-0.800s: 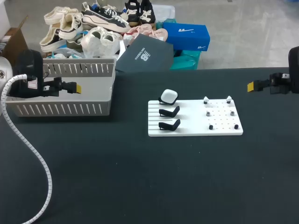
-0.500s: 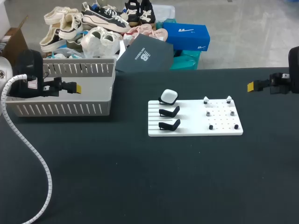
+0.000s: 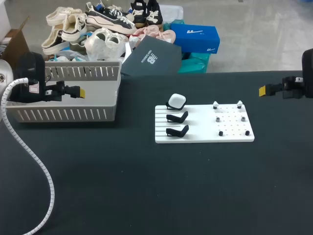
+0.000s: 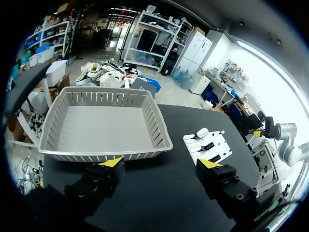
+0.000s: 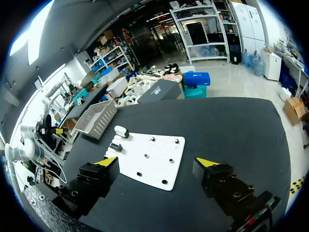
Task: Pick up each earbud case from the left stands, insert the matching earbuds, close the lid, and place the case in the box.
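A white board [image 3: 205, 134] lies in the middle of the black table. On its left side a white earbud case [image 3: 176, 102] rests on the rearmost black stand; two black stands [image 3: 177, 117] in front of it carry nothing. Small earbuds [image 3: 215, 105] sit on pegs on the board's right half. The grey slotted box [image 3: 68, 115] stands at the table's left. My left gripper [image 4: 161, 164] hangs open beside the box, well left of the board. My right gripper [image 5: 157, 162] is open at the far right, with the board [image 5: 149, 159] and case [image 5: 121, 131] ahead of it.
A white coiled cable [image 3: 29, 156] trails from my left arm across the table's left front. Beyond the table's back edge lie shoe boxes and shoes.
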